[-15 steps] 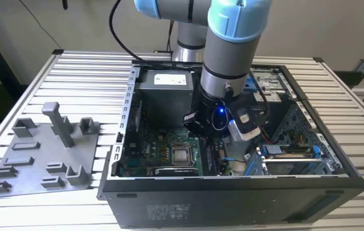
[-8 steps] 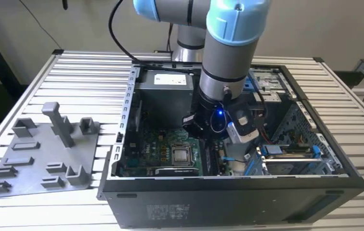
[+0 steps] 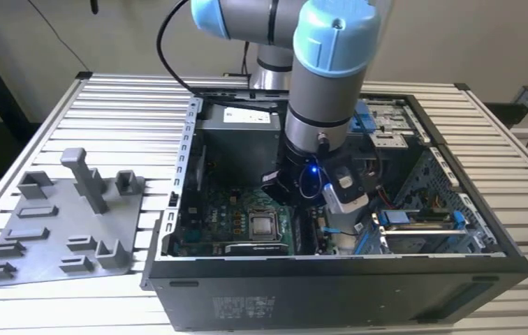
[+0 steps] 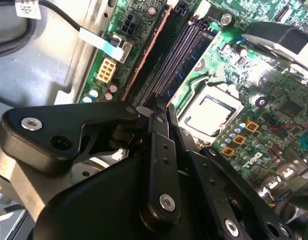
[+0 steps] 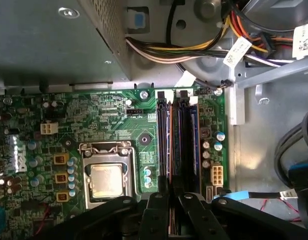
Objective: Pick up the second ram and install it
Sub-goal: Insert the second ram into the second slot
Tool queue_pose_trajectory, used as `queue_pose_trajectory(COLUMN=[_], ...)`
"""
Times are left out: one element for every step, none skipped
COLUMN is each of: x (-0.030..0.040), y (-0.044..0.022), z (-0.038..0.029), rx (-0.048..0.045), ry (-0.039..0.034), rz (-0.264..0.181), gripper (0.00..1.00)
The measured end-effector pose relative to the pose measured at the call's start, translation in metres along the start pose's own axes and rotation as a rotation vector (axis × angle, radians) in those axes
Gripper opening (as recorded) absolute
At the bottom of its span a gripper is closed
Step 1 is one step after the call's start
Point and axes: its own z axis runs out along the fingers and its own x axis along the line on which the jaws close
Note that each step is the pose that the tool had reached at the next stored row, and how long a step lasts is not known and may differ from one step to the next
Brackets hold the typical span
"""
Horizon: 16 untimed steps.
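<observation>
My gripper (image 3: pixel 307 206) is lowered inside the open computer case, right over the memory slots (image 5: pixel 180 140) at the edge of the green motherboard (image 5: pixel 103 110). Its black fingers (image 5: pixel 156 210) stand close together, shut on the second ram (image 5: pixel 170 150). That stick shows edge-on as a thin brown-edged strip running along the slots (image 4: pixel 169 55) away from the fingertips (image 4: pixel 166 112). The stick's edge (image 4: pixel 145 55) lies in line with one slot. How deep it sits in the slot I cannot tell.
The processor socket (image 5: pixel 106 180) lies beside the slots. Bundled power cables (image 5: pixel 194 47) and a metal case wall (image 5: pixel 244 105) crowd the slots' other side. On the slatted table at the exterior view's left lies a grey plastic tray (image 3: pixel 59 223) with upright posts.
</observation>
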Motion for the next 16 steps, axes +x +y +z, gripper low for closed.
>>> queue_pose_trajectory(x=[0.0003, 0.0005, 0.0005, 0.0005, 0.0006, 0.0006, 0.0005, 0.0006, 0.0006, 0.0006, 0.0006, 0.0006, 0.0006, 0.0006, 0.0006, 0.0006], y=[0.0000, -0.0001, -0.0001, -0.0002, -0.0002, -0.0001, -0.0001, -0.0001, -0.0001, -0.0001, -0.0001, 0.0000, -0.0001, -0.0001, -0.0001, -0.0001], z=[0.0010, 0.0017, 0.0018, 0.0021, 0.0024, 0.0025, 0.0025, 0.0025, 0.0025, 0.0026, 0.0025, 0.0025, 0.0025, 0.0025, 0.0024, 0.0024], rx=[0.0000, 0.0004, 0.0003, -0.0008, -0.0016, -0.0019, -0.0022, -0.0034, -0.0053, -0.0062, -0.0067, -0.0068, -0.0068, -0.0067, -0.0066, -0.0065], ry=[0.0000, -0.0001, -0.0001, -0.0002, -0.0002, -0.0002, -0.0002, -0.0001, -0.0001, -0.0002, -0.0001, -0.0001, -0.0001, -0.0001, -0.0001, -0.0002], rz=[0.003, 0.005, 0.006, 0.009, 0.013, 0.016, 0.017, 0.019, 0.021, 0.022, 0.023, 0.023, 0.024, 0.025, 0.027, 0.030], gripper=[0.14, 0.14, 0.14, 0.14, 0.14, 0.14, 0.14, 0.14, 0.14, 0.14, 0.14, 0.14, 0.14, 0.14, 0.14, 0.14])
